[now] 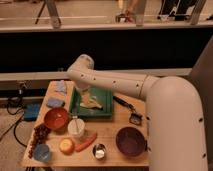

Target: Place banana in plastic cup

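The banana (92, 104) is a pale cream curved piece lying on the green tray (107, 99) at the back of the wooden table. My gripper (83, 96) hangs from the white arm over the tray's left part, right above or at the banana's left end; whether it touches the banana is not visible. The plastic cup (76, 128) is a clear-white cup standing upright just in front of the tray, to the right of the red bowl. The cup holds no banana.
A red bowl (56, 118), dark grapes (37, 135), a blue cup (42, 152), a round orange fruit (66, 145), an orange-red stick (86, 142), a small metal cup (99, 151) and a purple bowl (131, 140) fill the table's front. A black brush (127, 107) lies right of the tray. Blue cloths (56, 101) lie at the left.
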Tool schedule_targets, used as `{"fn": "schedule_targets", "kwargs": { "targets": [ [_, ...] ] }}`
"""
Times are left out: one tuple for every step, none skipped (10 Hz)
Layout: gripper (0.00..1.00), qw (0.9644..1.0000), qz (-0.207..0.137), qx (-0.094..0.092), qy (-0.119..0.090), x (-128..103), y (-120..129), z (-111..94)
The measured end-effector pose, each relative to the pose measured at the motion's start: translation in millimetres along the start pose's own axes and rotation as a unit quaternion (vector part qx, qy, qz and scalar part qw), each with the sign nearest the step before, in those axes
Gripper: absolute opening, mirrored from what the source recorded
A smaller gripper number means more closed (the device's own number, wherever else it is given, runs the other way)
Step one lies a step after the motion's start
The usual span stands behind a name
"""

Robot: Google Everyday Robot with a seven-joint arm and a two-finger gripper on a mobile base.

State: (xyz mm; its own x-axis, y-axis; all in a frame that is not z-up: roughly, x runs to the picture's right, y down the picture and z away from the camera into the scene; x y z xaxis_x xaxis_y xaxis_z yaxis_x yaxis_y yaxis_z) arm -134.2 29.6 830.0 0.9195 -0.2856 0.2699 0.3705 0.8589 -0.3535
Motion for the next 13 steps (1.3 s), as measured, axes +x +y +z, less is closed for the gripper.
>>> {"fn": "schedule_targets", "kwargs": {
  "targets": [
    [0.80,1.0000,0.000,0.000,-0.001,-0.4,0.0,4.4],
    [0.80,1.0000,0.001,-0.002,-0.001,1.0,0.4,8.8],
    [0.80,1.0000,0.005,-0.006,-0.002,1.3,0.6,10.1],
    [0.80,0.9999,0.010,-0.013,-0.002,2.9,2.4,11.5],
    [0.80,0.9996,0.018,-0.023,-0.002,8.3,6.6,18.2],
    [0.80,0.9992,0.026,-0.030,0.000,13.5,11.1,27.0],
    [0.80,0.9986,0.036,-0.039,-0.003,16.1,17.5,38.7],
    [0.80,0.9977,0.051,-0.044,-0.009,21.2,23.2,47.8],
    [0.80,0.9964,0.068,-0.047,-0.016,28.5,29.0,58.0],
    [0.80,0.9947,0.086,-0.051,-0.025,34.6,34.2,66.5],
    [0.80,0.9933,0.097,-0.055,-0.029,36.4,36.2,71.6],
    [0.80,0.9916,0.111,-0.059,-0.031,37.4,38.5,79.6],
    [0.80,0.9898,0.123,-0.064,-0.033,38.9,40.3,86.4]
  ]
}}
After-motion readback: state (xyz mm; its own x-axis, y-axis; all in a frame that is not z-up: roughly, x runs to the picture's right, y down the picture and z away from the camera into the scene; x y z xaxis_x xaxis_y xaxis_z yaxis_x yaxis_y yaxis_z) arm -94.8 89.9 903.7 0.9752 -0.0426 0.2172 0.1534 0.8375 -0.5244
